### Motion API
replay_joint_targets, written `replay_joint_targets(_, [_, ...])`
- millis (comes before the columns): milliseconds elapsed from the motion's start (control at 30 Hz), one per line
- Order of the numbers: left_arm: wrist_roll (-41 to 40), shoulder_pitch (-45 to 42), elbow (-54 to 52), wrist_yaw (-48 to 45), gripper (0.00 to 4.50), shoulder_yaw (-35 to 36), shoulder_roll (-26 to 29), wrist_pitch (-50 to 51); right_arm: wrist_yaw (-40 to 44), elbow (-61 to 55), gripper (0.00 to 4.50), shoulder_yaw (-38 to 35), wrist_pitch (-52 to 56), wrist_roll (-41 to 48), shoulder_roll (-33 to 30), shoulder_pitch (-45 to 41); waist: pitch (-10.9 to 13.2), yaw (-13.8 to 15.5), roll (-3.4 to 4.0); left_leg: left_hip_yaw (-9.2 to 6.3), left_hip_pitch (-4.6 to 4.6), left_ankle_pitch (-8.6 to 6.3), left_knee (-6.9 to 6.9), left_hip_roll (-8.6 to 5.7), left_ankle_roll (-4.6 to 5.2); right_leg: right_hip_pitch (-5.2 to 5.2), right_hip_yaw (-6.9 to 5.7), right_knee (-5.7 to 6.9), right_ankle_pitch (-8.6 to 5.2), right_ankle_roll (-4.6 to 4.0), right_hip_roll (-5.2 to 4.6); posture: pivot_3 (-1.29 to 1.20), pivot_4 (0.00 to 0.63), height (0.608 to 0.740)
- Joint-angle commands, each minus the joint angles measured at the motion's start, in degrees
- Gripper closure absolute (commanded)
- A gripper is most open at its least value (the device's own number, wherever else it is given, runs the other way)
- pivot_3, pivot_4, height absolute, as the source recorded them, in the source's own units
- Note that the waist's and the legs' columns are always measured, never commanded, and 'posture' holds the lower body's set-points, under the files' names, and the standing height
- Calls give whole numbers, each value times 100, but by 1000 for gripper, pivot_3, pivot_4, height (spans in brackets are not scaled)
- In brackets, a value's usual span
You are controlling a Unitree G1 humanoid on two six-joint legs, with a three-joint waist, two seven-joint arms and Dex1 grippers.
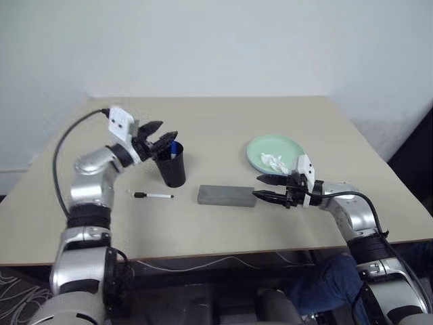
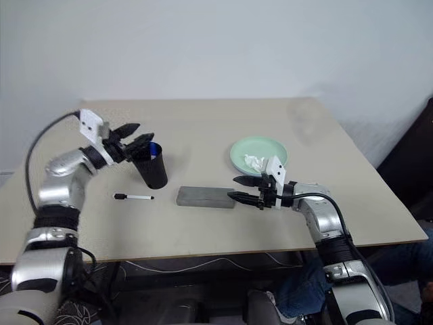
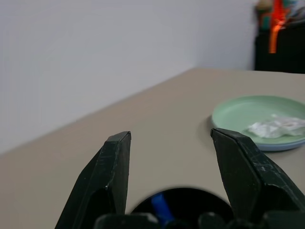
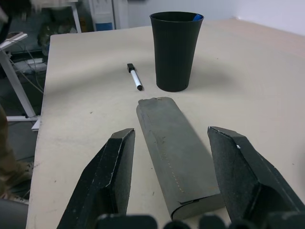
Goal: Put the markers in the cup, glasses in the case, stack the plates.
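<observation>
Blue-capped marker (image 1: 174, 147) sits mostly hidden inside cup (image 1: 172, 168); left gripper (image 1: 157, 136) and right gripper (image 1: 266, 189) spread, empty.

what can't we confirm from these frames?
- Glasses: the case is shut, so its inside is hidden in every view.
- Blue plate: just a rim under the green plate; the rest is covered.
- Blue-capped marker: only its cap shows above the cup; the barrel is hidden by the cup wall.
</observation>
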Motion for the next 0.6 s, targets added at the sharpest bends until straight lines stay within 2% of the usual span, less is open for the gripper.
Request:
replay_joint_targets(33, [58,-359,-534,-1403,1724,-508,684,595,44,-14,1864,-84,-107,19,1,-205,0,-1,1,1,1,0,-4,0,0,0,0,-2,-1,0,0,0,0,721])
replay_joint_targets(200, [877,-634,-366,-2886,1724,-1556,1439,449,58,76,1864,-61,-150,8,30,-267,0,4,7,3,8,0,-13,2,-1,0,1,-2,-3,-3,2,0,0,721])
replay_joint_targets(300, [1593,-824,130,-3151,1724,-2155,1576,-91,53,138,1864,-53,-183,-1,52,-308,0,4,6,5,5,1,-12,7,-4,0,-4,-1,-3,-4,0,0,0,721])
replay_joint_targets(467, [2662,-1309,1356,-3081,1724,-2830,1424,-1019,40,164,1864,-52,-215,-3,63,-311,1,5,3,7,-3,1,-12,13,-3,-8,0,-2,-4,-4,-2,0,0,721])
replay_joint_targets(600, [3069,-1695,2227,-3094,1724,-3029,1098,-1395,16,124,1864,-54,-217,3,56,-273,1,9,2,7,-14,12,-12,11,19,-16,-3,-6,-5,-2,-2,0,0,721])
